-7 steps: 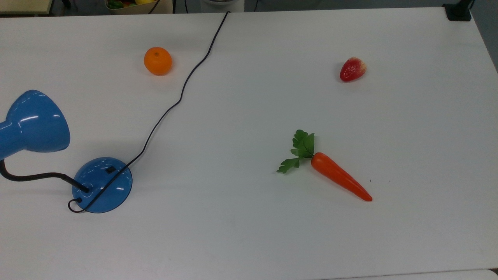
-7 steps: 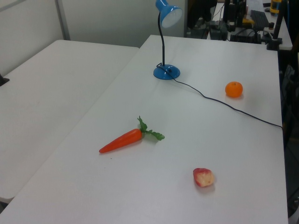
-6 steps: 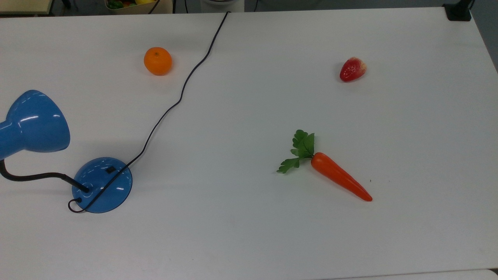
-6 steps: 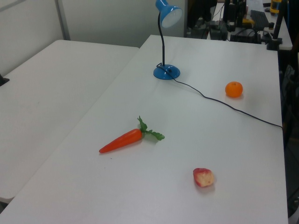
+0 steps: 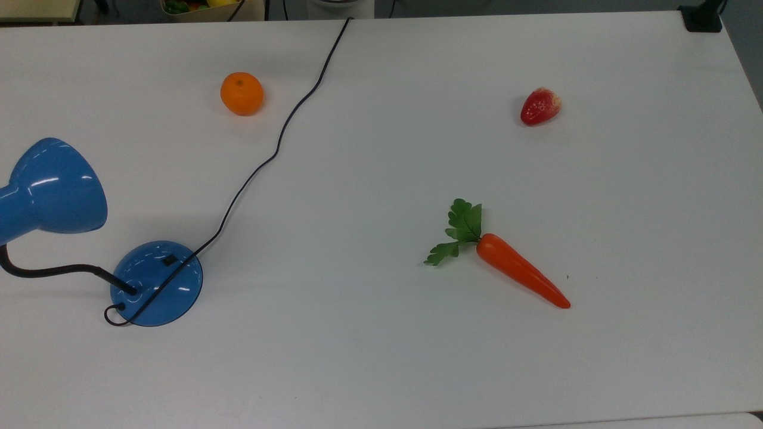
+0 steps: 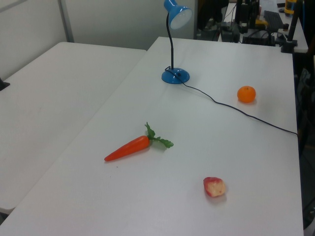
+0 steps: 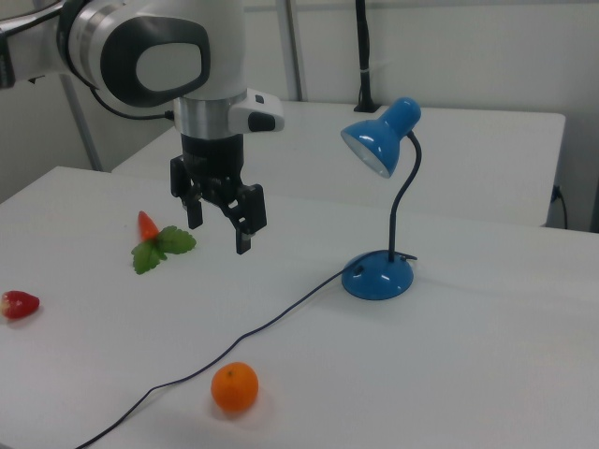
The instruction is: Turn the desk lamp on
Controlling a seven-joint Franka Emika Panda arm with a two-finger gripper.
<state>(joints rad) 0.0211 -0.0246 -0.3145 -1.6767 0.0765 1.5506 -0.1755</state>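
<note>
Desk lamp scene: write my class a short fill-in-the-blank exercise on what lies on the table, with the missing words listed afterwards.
1. The desk lamp has a shade and base coloured ____.
2. The thin black cord runs across the table between the strawberry and the ____.
3. The carrot has leaves coloured ____.
4. In the right view, the gripper hangs above the table with its fingers ____.

Missing words: blue; orange; green; open
</note>
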